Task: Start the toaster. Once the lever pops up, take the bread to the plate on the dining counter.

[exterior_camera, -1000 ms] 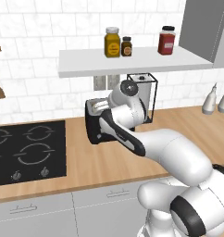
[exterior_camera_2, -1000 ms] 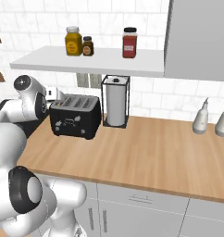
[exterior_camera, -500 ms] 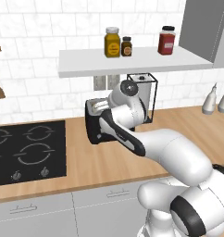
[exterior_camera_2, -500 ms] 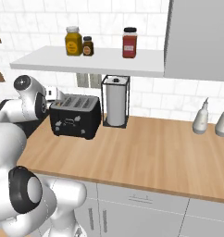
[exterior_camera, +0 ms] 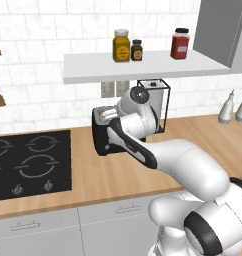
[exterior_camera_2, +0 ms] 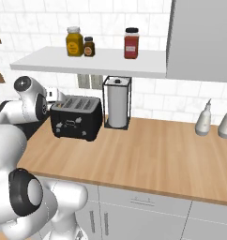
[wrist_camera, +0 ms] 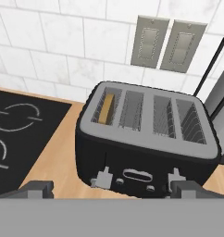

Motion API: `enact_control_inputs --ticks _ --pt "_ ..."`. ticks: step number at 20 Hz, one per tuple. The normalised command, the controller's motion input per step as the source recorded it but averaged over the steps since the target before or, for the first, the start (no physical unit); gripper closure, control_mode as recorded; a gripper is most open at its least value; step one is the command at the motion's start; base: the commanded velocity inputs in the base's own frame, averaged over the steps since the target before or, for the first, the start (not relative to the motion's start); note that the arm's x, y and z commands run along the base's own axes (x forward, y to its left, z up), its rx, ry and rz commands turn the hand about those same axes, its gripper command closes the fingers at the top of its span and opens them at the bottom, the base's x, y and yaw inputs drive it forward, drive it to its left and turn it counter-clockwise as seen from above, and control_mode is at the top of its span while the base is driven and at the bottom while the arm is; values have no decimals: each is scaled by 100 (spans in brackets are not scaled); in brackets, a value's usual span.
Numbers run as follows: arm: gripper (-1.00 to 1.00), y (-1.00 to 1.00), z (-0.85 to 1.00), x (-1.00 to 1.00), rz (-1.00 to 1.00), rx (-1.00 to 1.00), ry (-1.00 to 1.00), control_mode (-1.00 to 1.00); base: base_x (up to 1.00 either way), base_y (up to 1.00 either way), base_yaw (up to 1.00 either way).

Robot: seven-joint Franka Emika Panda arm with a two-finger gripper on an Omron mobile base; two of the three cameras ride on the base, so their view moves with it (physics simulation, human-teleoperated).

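Hovering open end effector (wrist_camera: 112,189) before toaster (wrist_camera: 146,139), bread (wrist_camera: 106,109) in left slot

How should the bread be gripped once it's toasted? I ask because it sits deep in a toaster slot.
Judging from the hand view, take the bread by its top edge, coming straight down from above. It stands upright in the leftmost slot of the toaster, wire guides on both faces, so probably only that edge is reachable, with fingers closing across its thin faces.

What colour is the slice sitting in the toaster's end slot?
Tan-gold; the bread shows best in the hand view, standing in the toaster's leftmost slot.
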Motion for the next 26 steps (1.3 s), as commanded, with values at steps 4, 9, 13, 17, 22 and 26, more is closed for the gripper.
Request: enact_control_inputs --ticks 4,9,13,17,22,26 --pt "-100 0 0 0 0 0 0 -100 0 0 0" --pt "-100 0 0 0 0 0 0 -100 0 0 0" --pt "-100 0 0 0 0 0 0 -100 0 0 0" --pt "-100 0 0 0 0 0 0 -100 0 0 0" --pt "-100 0 0 0 0 0 0 -100 0 0 0" --pt "-100 0 0 0 0 0 0 -100 0 0 0"
